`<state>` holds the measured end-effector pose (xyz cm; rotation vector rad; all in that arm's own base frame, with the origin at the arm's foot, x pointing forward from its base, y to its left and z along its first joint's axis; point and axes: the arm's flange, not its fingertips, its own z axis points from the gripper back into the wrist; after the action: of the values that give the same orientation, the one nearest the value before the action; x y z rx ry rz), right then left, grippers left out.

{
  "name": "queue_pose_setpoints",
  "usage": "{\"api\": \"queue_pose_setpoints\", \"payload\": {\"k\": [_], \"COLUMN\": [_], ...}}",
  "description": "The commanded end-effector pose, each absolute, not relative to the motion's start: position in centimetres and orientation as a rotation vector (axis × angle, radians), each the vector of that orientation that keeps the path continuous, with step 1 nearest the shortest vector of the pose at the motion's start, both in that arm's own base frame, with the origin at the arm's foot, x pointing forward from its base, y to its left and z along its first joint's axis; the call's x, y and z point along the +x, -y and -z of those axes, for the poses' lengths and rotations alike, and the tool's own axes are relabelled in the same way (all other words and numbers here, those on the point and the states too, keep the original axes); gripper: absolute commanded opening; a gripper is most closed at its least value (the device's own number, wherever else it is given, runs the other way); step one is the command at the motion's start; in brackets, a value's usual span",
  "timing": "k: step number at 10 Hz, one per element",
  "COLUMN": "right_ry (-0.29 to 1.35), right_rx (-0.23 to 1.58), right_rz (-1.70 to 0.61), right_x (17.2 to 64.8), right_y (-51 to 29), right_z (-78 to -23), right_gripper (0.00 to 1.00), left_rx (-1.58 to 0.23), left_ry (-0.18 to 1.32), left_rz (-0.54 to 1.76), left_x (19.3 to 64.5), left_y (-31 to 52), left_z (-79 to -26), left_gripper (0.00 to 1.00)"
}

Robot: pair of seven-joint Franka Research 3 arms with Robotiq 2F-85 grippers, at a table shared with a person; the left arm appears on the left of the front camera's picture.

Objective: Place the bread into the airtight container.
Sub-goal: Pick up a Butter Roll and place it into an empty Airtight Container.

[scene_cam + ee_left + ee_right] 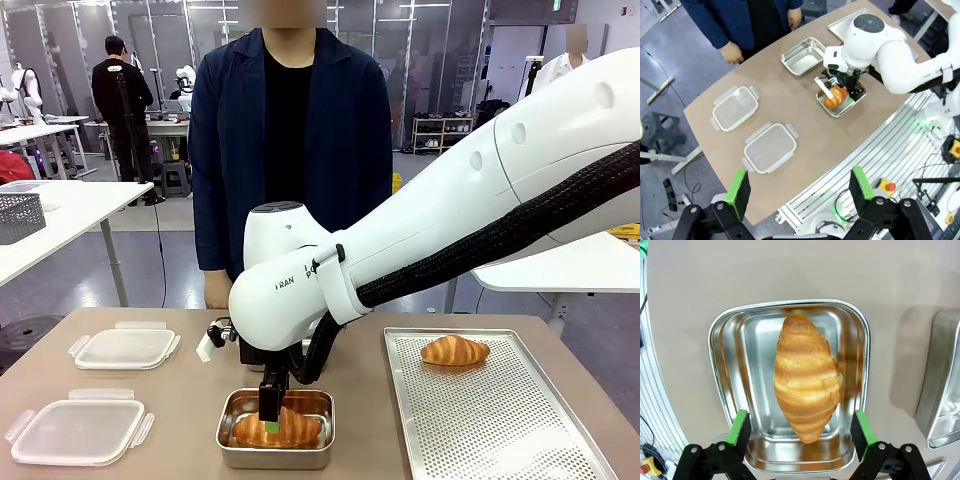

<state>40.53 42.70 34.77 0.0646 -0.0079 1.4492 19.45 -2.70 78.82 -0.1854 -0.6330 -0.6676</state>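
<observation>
Right pincer [800, 421]: released, set astride golden ridged croissant [807, 385].
Shiny round-cornered steel container [790, 306]: croissant laid inside, narrow side gaps.
Left pincer [799, 176]: held released.

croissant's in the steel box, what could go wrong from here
The open right gripper straddles the croissant, its fingers near the walls of the steel container; a skewed lift might nudge it or drag the container. The croissant nearly fills the container's length, so a lid could pinch a tip.

Right claw [800, 426] straddles croissant [807, 385]; container [790, 304] walls hem both sides.
</observation>
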Motion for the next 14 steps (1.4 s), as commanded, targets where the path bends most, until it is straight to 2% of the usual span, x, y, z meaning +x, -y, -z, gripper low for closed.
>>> {"api": "queue_pose_setpoints", "payload": {"k": [1, 8, 12, 14], "right_ry": [0.009, 0.008, 0.061, 0.083], "right_rx": [0.065, 0.065, 0.076, 0.08], "right_rz": [-1.453, -1.449, -1.327, -1.249], "right_x": [40.5, 40.5, 38.7, 37.7], "right_y": [-42.8, -42.7, -37.6, -32.4], "right_z": [-34.8, -34.8, -45.4, -50.2], "right_gripper": [1.0, 1.0, 1.0, 1.0], "left_rx": [-0.178, -0.178, -0.178, -0.178], "left_ry": [0.633, 0.633, 0.633, 0.633], "left_rz": [0.681, 0.681, 0.681, 0.681], "left_x": [19.5, 19.5, 19.5, 19.5], "left_y": [2.6, 2.6, 2.6, 2.6], "left_z": [-79.0, -79.0, -79.0, -79.0], "left_gripper": [1.0, 1.0, 1.0, 1.0]}}
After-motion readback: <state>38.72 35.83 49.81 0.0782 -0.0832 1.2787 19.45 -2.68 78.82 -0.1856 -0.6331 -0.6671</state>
